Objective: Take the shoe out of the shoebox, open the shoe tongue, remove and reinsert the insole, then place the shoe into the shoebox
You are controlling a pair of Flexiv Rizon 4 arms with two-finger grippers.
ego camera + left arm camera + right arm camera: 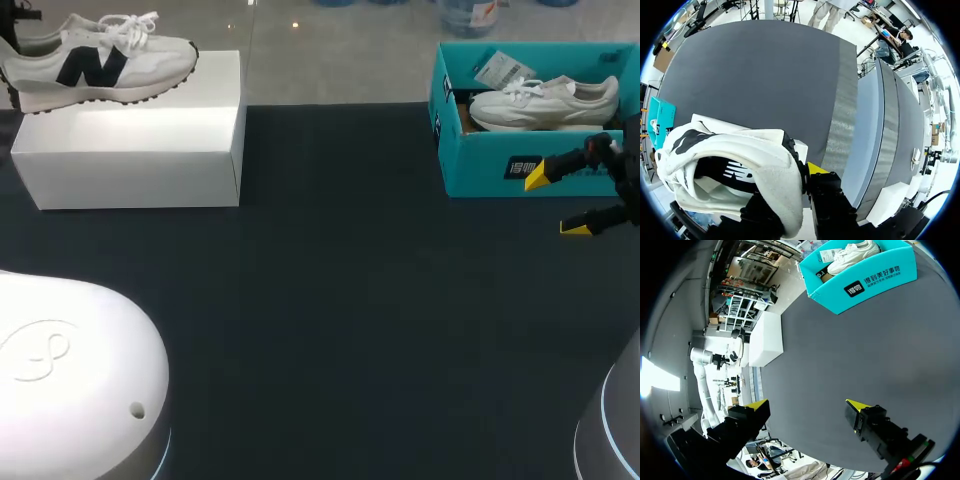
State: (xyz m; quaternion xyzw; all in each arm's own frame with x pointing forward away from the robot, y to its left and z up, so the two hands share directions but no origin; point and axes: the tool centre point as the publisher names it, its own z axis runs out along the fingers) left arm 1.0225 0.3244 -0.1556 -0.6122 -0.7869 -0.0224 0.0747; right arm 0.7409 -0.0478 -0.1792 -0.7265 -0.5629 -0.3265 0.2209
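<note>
The left gripper [797, 176] is largely hidden. In its wrist view its jaws pinch the heel of the white sneaker with a black N [100, 62], with one yellow tip lost behind the fabric. That sneaker hangs above a white rectangular box [130, 150]. A plain white sneaker [545, 100] lies inside the teal cardboard shoebox [480, 175]. The right gripper [556, 203] hangs just beside the shoebox, jaws wide apart, above the dark tabletop [330, 300].

The white sneaker with a black letter [100, 62] loses its heel at the head view's edge. The teal cardboard shoebox [500, 165] hides the lower side of the pale sneaker [545, 100] inside it.
</note>
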